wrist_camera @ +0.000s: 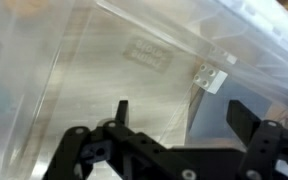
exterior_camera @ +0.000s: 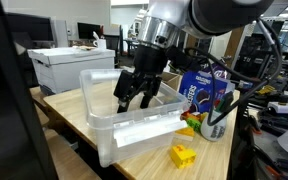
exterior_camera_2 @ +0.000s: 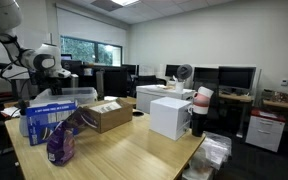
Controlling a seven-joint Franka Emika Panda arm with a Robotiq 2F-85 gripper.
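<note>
My gripper (exterior_camera: 136,99) hangs open just above and inside a clear plastic bin (exterior_camera: 104,125) on the wooden table. In the wrist view the two black fingertips (wrist_camera: 122,110) stand wide apart, and the gripper (wrist_camera: 182,116) has nothing between them. Below it I see the bin's transparent floor and wall (wrist_camera: 104,60), and a small white block in its corner. In an exterior view the arm (exterior_camera_2: 44,62) reaches over the same bin (exterior_camera_2: 66,97) at the far left. A small yellow block (exterior_camera: 183,155) lies on the table outside the bin, apart from the gripper.
A blue bag (exterior_camera: 204,90) stands right beside the bin, with a metal cup (exterior_camera: 216,128) in front of it. A purple bag (exterior_camera_2: 62,145), an open cardboard box (exterior_camera_2: 109,115) and a white box (exterior_camera_2: 171,117) share the table. A white printer (exterior_camera: 69,65) sits behind.
</note>
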